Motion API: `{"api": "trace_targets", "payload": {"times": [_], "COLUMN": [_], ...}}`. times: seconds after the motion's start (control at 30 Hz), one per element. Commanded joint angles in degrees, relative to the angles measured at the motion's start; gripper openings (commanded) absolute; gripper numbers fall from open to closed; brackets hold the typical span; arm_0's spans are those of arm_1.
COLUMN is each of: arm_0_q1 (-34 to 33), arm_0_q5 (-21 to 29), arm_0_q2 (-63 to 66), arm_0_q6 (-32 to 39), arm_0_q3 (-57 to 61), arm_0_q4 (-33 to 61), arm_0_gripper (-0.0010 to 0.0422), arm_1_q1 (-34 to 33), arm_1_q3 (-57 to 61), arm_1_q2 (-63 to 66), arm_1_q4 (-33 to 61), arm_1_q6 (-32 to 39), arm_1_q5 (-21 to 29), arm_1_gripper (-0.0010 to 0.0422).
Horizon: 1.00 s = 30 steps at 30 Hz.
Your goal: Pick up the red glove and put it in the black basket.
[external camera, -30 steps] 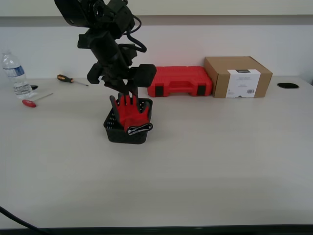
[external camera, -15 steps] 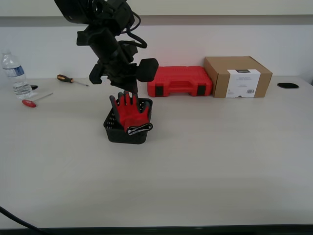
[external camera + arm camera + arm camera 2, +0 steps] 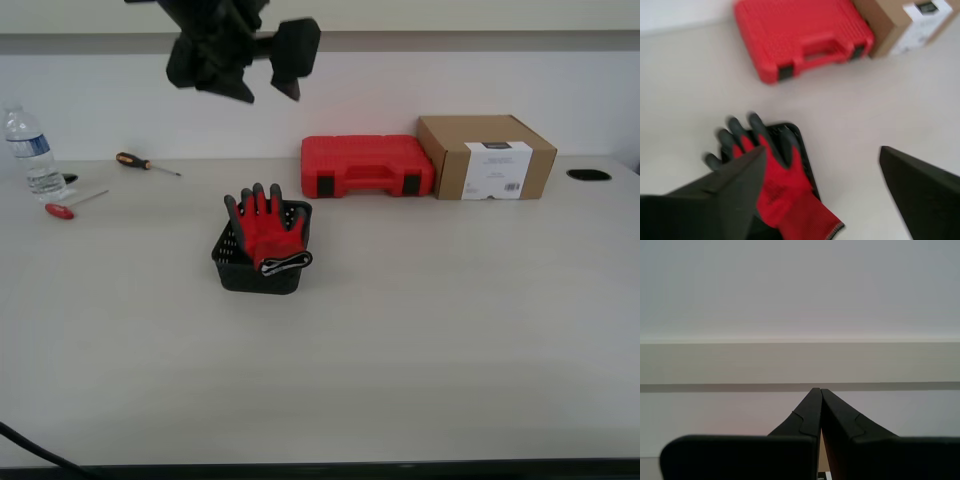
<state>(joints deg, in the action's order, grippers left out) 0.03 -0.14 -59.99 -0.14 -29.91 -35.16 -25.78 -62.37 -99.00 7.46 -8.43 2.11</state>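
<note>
We judge the placing done, so a clean, straight lift away is what matters. My first gripper [image 3: 268, 90] hangs high above, jaws apart and empty; my second gripper [image 3: 820, 390] is pressed together. The red glove [image 3: 267, 230] lies in the black basket [image 3: 258, 273] (grey fingertips overhanging the far rim, striped cuff on the near edge).

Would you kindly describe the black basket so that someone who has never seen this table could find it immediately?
On the pale table, look in front of the red tool case, toward the exterior view's left. The black basket stands alone there: small, rectangular, with perforated sides. It is the only thing holding a red glove, whose dark fingertips stick up over its far rim.
</note>
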Motion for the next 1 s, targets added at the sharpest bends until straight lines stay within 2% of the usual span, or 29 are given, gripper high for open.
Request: {"api": "trace_targets", "payload": {"times": [0.03,0.13,0.23,0.33,0.37,0.43,0.47,0.5,0.53,0.6,0.63,0.7,0.73,0.9,0.93,1.0], "arm_0_q1": [0.0,0.0,0.0,0.0,0.0,0.0,0.0,0.0,0.0,0.0,0.0,0.0,0.0,0.0,0.0,0.0], "arm_0_q5": [0.0,0.0,0.0,0.0,0.0,0.0,0.0,0.0,0.0,0.0,0.0,0.0,0.0,0.0,0.0,0.0], "arm_0_q2": [0.0,0.0,0.0,0.0,0.0,0.0,0.0,0.0,0.0,0.0,0.0,0.0,0.0,0.0,0.0,0.0], "arm_0_q6": [0.2,0.2,0.2,0.2,0.2,0.2,0.2,0.2,0.2,0.2,0.2,0.2,0.2,0.2,0.2,0.2], "arm_0_q3": [-0.1,-0.1,-0.1,-0.1,-0.1,-0.1,-0.1,-0.1,-0.1,-0.1,-0.1,-0.1,-0.1,-0.1,-0.1,-0.1], "arm_0_q4": [-0.2,-0.2,-0.2,-0.1,-0.2,-0.2,-0.2,-0.2,-0.2,-0.2,-0.2,-0.2,-0.2,-0.2,-0.2,-0.2], "arm_0_gripper": [0.0000,0.0000,0.0000,0.0000,0.0000,0.0000,0.0000,0.0000,0.0000,0.0000,0.0000,0.0000,0.0000,0.0000,0.0000,0.0000], "arm_1_q1": [0.0,0.0,0.0,0.0,0.0,0.0,0.0,0.0,0.0,0.0,0.0,0.0,0.0,0.0,0.0,0.0], "arm_1_q3": [0.0,0.0,0.0,0.0,0.0,0.0,0.0,0.0,0.0,0.0,0.0,0.0,0.0,0.0,0.0,0.0], "arm_1_q2": [5.4,10.3,14.8,17.8,18.7,19.8,20.3,20.3,20.3,20.2,20.2,20.2,20.2,20.2,20.2,20.2], "arm_1_q4": [-0.1,-0.3,-0.3,-0.3,-0.3,-0.3,-0.2,-0.3,-0.3,-0.3,-0.3,-0.3,-0.3,-0.3,-0.3,-0.3], "arm_1_q6": [1.1,2.0,1.4,1.4,1.4,1.4,1.4,1.4,1.9,2.0,2.0,2.0,1.7,1.4,1.4,1.4], "arm_1_q5": [-7.3,-9.2,-9.1,-9.1,-9.1,-9.1,-9.1,-9.1,-9.1,-9.1,-9.1,-9.1,-9.1,-9.1,-9.1,-9.1], "arm_1_gripper": [0.0137,-0.0006,0.0048,0.0127,0.0173,0.0269,0.0353,0.0418,0.0403,0.0232,0.0187,0.0046,-0.0008,0.0136,0.0176,0.0300]}}
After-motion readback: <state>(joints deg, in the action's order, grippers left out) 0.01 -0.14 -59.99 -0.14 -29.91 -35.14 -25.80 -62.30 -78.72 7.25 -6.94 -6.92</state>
